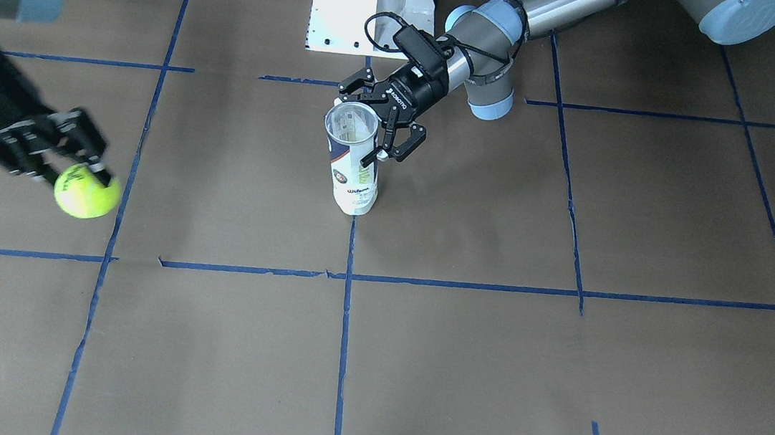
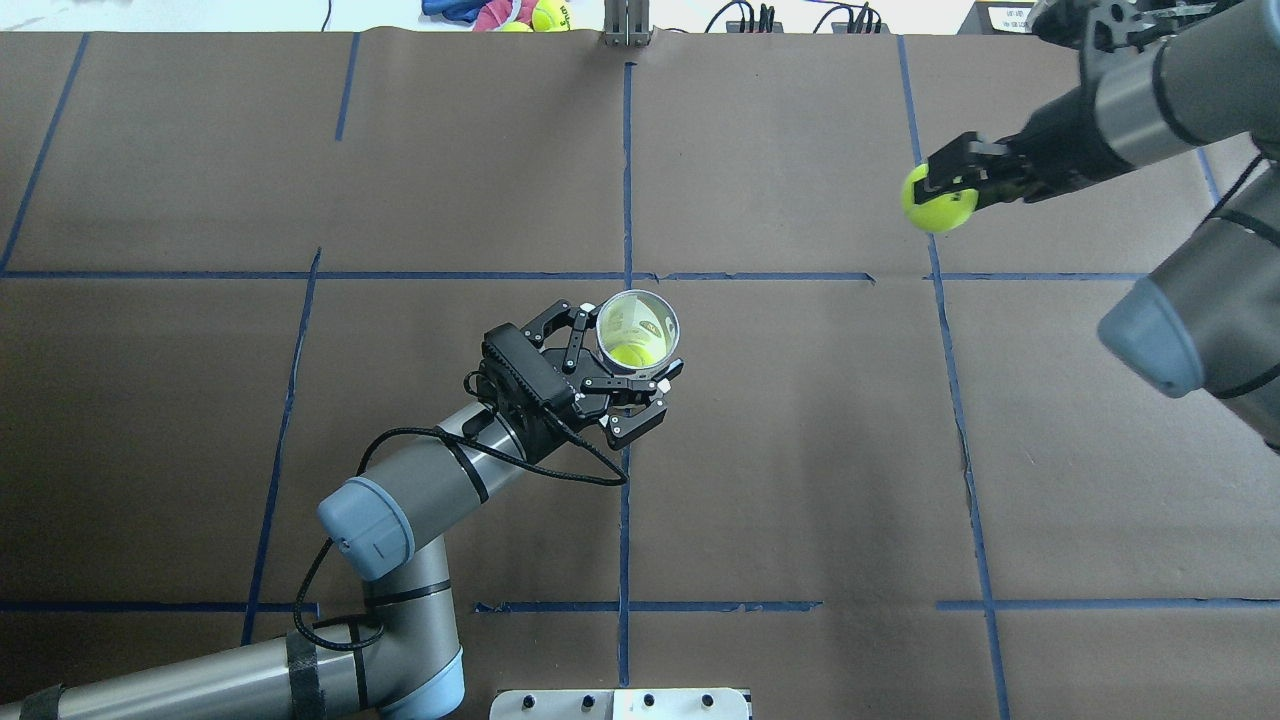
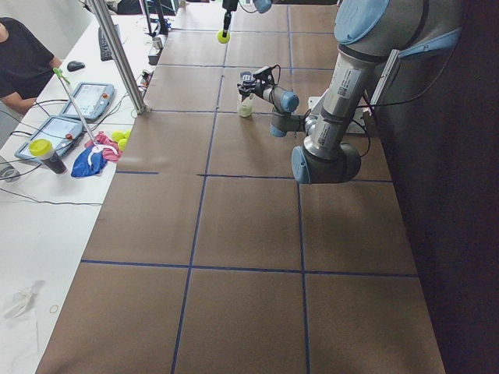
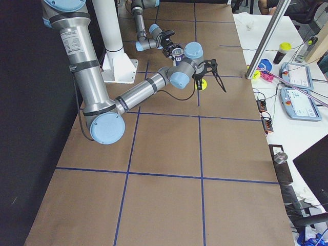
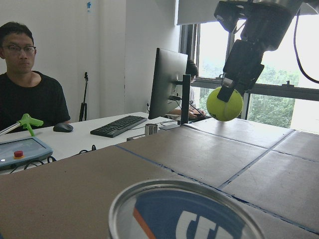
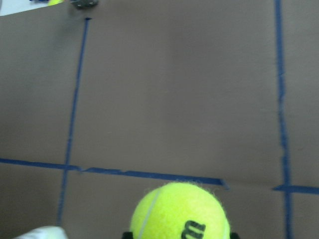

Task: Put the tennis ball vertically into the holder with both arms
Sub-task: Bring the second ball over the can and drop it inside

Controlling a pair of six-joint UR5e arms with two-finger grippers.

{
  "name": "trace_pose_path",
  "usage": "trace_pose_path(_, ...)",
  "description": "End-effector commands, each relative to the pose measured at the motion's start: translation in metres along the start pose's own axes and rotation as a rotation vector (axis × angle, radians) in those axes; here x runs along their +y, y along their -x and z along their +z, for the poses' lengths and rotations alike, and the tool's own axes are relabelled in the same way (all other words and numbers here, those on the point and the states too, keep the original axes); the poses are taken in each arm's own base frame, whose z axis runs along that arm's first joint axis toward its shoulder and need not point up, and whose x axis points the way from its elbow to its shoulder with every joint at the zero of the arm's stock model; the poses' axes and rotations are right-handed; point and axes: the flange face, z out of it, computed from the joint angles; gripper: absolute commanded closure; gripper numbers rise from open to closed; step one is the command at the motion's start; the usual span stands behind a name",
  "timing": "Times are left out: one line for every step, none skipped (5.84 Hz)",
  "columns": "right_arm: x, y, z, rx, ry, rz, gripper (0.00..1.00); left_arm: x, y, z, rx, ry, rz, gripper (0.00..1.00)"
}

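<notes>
The holder stands upright near the table's middle, its open metallic rim facing up. A yellow-green ball lies inside it. My left gripper reaches in sideways near the can's top, with a finger on each side, shut on the can. The left wrist view shows the rim close below the camera. The tennis ball hangs above the table far to the robot's right, with my right gripper shut on it. The right wrist view shows the ball with its black print.
The white pedestal base stands at the robot's edge behind the can. Spare balls and cloth lie past the far edge beside a metal post. An operator's desk with tablets runs along that side.
</notes>
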Motion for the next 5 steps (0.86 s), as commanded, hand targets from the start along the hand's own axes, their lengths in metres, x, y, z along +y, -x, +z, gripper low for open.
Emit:
trace_pose_path(0.034, 0.123, 0.023, -0.085, 0.005, 0.121, 0.98, -0.002, 0.0, 0.0, 0.003, -0.005, -0.002, 0.04)
trace_pose_path(0.043, 0.165, 0.027, -0.089, -0.002, 0.148, 0.98, -0.004, 0.005, 0.001, -0.003, -0.007, 0.008, 0.04)
trace_pose_path(0.054, 0.192, 0.031, -0.09, 0.001, 0.137, 0.98, -0.008, 0.013, 0.002, -0.013, -0.012, 0.014, 0.04)
trace_pose_path(0.067, 0.21, 0.038, -0.095, -0.012, 0.17, 0.98, -0.009, 0.018, 0.002, -0.021, -0.012, 0.018, 0.04)
trace_pose_path(0.082, 0.218, 0.047, -0.095, -0.019, 0.16, 0.97, -0.008, 0.021, 0.001, -0.024, -0.011, 0.021, 0.04)
